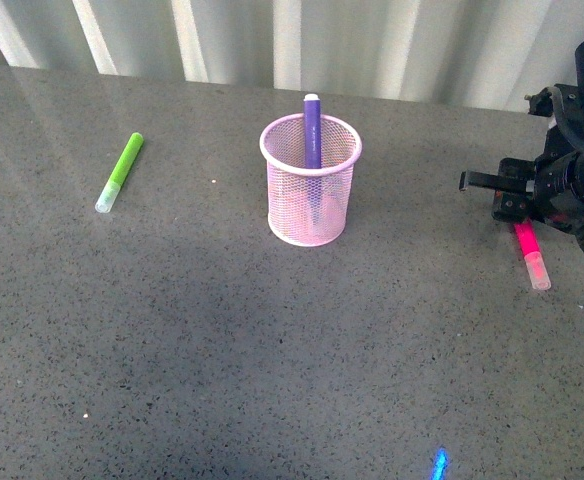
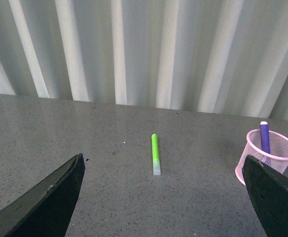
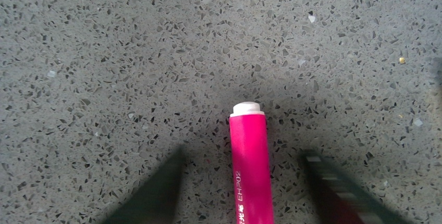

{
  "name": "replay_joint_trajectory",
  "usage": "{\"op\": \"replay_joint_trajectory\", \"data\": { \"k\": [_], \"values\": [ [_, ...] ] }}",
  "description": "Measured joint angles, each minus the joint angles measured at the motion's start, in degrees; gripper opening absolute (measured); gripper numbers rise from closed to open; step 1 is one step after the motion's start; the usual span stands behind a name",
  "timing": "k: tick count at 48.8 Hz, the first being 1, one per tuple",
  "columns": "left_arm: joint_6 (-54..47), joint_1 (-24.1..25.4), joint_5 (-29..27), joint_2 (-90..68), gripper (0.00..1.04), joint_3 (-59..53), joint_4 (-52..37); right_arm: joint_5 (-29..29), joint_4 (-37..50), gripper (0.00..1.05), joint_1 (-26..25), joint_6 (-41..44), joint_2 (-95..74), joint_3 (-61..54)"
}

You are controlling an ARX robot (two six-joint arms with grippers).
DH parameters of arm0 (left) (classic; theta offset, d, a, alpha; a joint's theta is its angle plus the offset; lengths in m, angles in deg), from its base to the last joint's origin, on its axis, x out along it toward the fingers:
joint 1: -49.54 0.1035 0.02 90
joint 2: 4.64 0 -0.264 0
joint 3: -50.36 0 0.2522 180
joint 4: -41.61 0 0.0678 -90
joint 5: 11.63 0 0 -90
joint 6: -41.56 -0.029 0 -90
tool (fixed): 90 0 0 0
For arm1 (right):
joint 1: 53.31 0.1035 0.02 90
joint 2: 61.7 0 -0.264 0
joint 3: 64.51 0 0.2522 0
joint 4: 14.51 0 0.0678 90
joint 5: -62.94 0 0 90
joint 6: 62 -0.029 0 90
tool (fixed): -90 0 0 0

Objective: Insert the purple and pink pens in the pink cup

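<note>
The right end effector (image 3: pixel 244 155) is partly open and low over the pink pen (image 3: pixel 251 166), one jaw on each side. The pen lies flat on the table (image 1: pixel 222 350) at the right, clear cap toward the robot. The jaws are blurred in the wrist view, so I cannot be sure whether either touches the barrel; they look apart from it.

The first risk is the close. If one jaw arrives first, the round barrel may roll or skid on the smooth stone and slip out. The hold also looks set toward the butt end, so the capped end could droop on lifting.

The next risk is the cup (image 1: pixel 292 210), which stands mid-table, well apart from the pink pen. The purple pen (image 1: pixel 313 130) already stands in it, leaning on the far rim. A drooping pink pen could catch the rim or strike the purple pen, and the light mesh cup would likely slide or tip.

The left end effector (image 2: pixel 162 160) hangs wide open and holds nothing. A green marker (image 1: pixel 120 172) lies far left.

The table is grey speckled stone, polished enough to reflect. Behind it runs a pale ribbed wall (image 1: pixel 372 40).
</note>
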Motion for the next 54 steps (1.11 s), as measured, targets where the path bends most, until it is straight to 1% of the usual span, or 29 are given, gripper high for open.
{"op": "replay_joint_trajectory", "data": {
  "k": [2,5,9,15,18,21,26,32,38,47,54],
  "values": [
    [0.00,0.00,0.00,0.00,0.98,0.00,0.00,0.13,0.92,0.19,0.00,0.02,0.24,-0.66],
    [0.00,0.00,0.00,0.02,0.98,0.00,0.00,0.66,2.97,0.13,0.04,0.22,0.81,-1.79],
    [0.00,0.00,0.00,0.00,0.98,0.00,0.00,1.09,8.81,0.12,0.44,0.76,2.16,-4.57],
    [0.00,0.00,0.00,0.02,0.98,0.00,0.00,-0.96,20.00,0.12,1.92,3.54,6.40,-8.41],
    [0.00,0.00,0.00,0.00,0.98,0.00,0.00,-2.47,28.13,0.12,3.61,6.47,10.01,-10.21],
    [0.00,0.00,0.00,0.02,0.98,0.00,0.00,-4.39,37.29,0.12,6.51,10.56,13.29,-11.50],
    [0.00,0.00,0.00,0.02,0.98,0.00,0.00,-6.84,46.47,0.12,11.41,15.52,14.32,-11.87],
    [0.00,0.00,0.00,0.00,0.98,0.00,0.00,-7.87,50.42,0.12,15.37,18.43,12.57,-11.61],
    [0.00,0.00,0.00,0.02,0.98,0.00,0.00,-8.41,53.44,0.12,18.21,20.72,9.31,-10.08],
    [0.00,0.00,0.00,0.00,0.98,0.00,0.00,-8.63,54.47,0.12,21.22,22.45,4.70,-5.88],
    [0.00,0.00,0.00,0.02,0.98,0.00,0.00,-8.61,54.05,0.12,22.64,22.56,2.54,-2.01]
  ]
}}
